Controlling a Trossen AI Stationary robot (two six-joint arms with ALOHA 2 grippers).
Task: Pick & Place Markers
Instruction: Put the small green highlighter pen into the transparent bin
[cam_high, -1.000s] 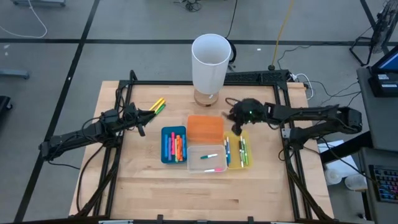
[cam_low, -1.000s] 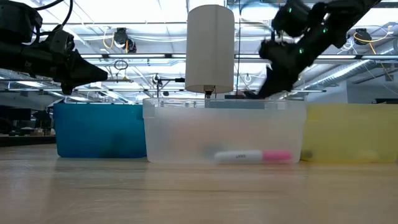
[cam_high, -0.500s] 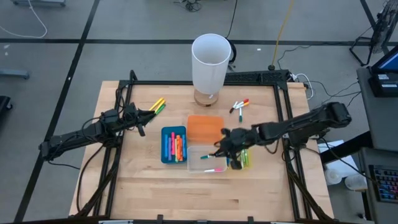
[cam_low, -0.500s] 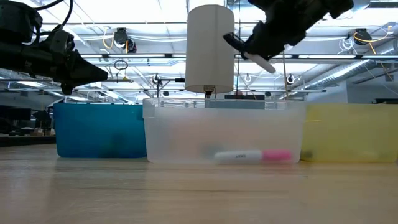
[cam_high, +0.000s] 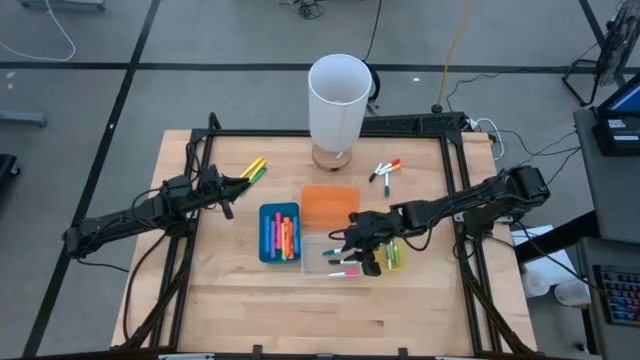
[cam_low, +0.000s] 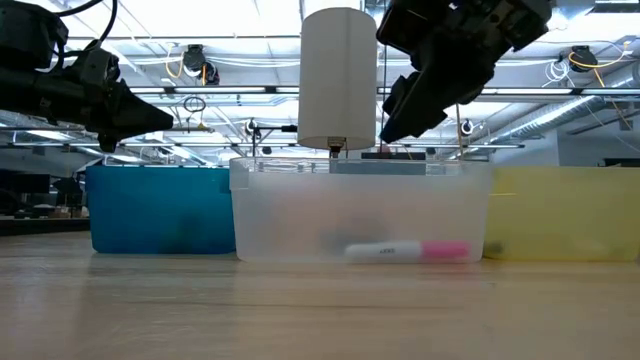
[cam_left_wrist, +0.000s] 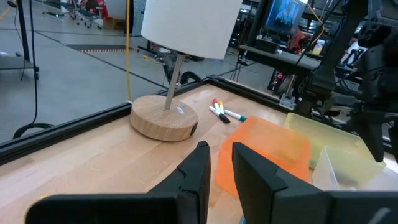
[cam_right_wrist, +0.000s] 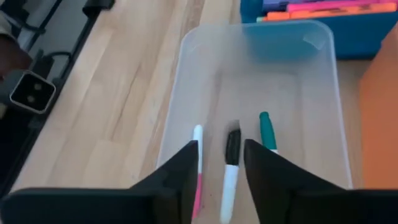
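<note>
My right gripper (cam_high: 347, 250) (cam_right_wrist: 221, 163) hangs open over the clear bin (cam_high: 312, 262), its fingers slanting down and touching nothing. On the bin's floor lie a black-capped white marker (cam_right_wrist: 231, 163), a pink-capped one (cam_right_wrist: 197, 167) (cam_low: 410, 250) and a green-capped one (cam_right_wrist: 267, 130). Orange and pink markers fill the blue bin (cam_high: 279, 232). Two yellow and green markers (cam_high: 253, 169) lie on the table by my left gripper (cam_high: 232, 188) (cam_left_wrist: 221, 158), which waits level, a narrow gap between its fingers. More markers (cam_high: 384, 170) lie at the far right.
An orange bin (cam_high: 329, 205) stands just beyond the clear one. A yellow bin (cam_high: 397, 256) with markers stands to its right, partly under my right arm. A white lamp (cam_high: 338, 100) rises on its wooden base (cam_left_wrist: 163, 117) at the far middle. Bare wood lies along the near edge.
My right gripper has swung from the far side by the orange bin toward the near edge and the left, tipping upward, with a black-capped white marker between its fingers. It has stopped over the clear bin and let go; the marker now lies in the bin.
</note>
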